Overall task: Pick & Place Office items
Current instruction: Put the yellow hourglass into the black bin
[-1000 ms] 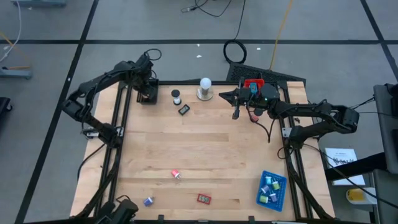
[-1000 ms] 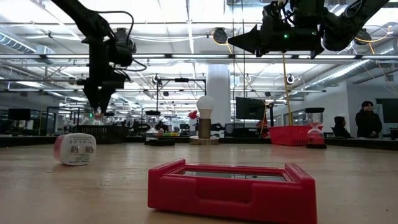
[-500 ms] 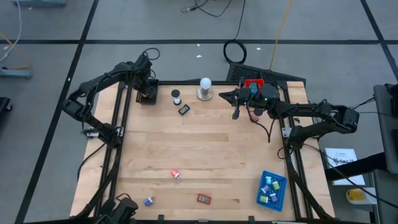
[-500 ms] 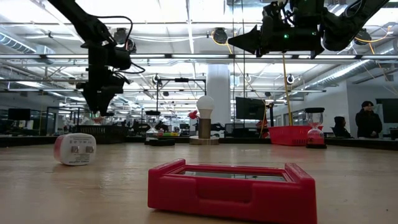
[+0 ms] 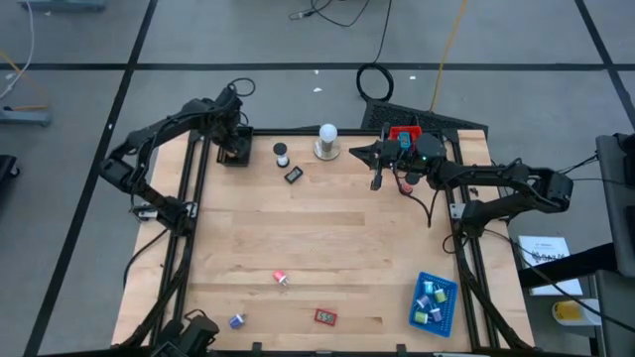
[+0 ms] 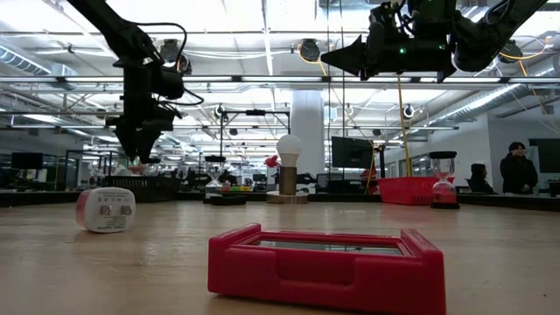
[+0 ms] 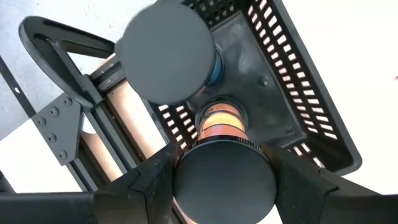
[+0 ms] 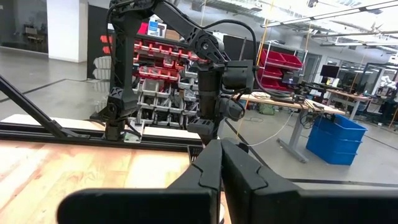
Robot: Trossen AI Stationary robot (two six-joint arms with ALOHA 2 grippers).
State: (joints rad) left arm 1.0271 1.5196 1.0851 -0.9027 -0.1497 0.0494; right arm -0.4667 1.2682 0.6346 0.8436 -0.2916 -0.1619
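Observation:
My left gripper (image 5: 234, 147) (image 6: 133, 154) points down over the black basket tray (image 7: 292, 93) at the table's far-left corner, part open around a black-capped piece with an orange middle (image 7: 221, 124). A second black-capped piece with a blue middle (image 7: 214, 70) stands in that tray. My right gripper (image 5: 354, 152) (image 8: 221, 165) is shut and empty, raised high near the far edge and pointing left. A pink-white roll (image 5: 281, 278) (image 6: 105, 210), a red flat piece (image 5: 325, 316) (image 6: 328, 267), a purple piece (image 5: 236, 320), a black piece (image 5: 293, 175) and a black-white round piece (image 5: 281, 154) lie on the table. My left gripper has the orange piece's near black cap (image 7: 224, 180) between its two fingers (image 7: 149, 183), one on each side, coming from above and pointing down. The piece is upright between the fingers, inside the black tray. Whether its lower end rests on the tray floor, I cannot tell.
A white ball on a grey base (image 5: 326, 139) stands at the far edge. A red tray (image 5: 405, 132) sits behind my right arm, and a blue tray (image 5: 434, 302) holding several pieces is at the near right. The middle of the wooden table (image 5: 317, 233) is bare.
My left gripper has drifted slightly toward the table's left over the black tray, still part open around the piece.

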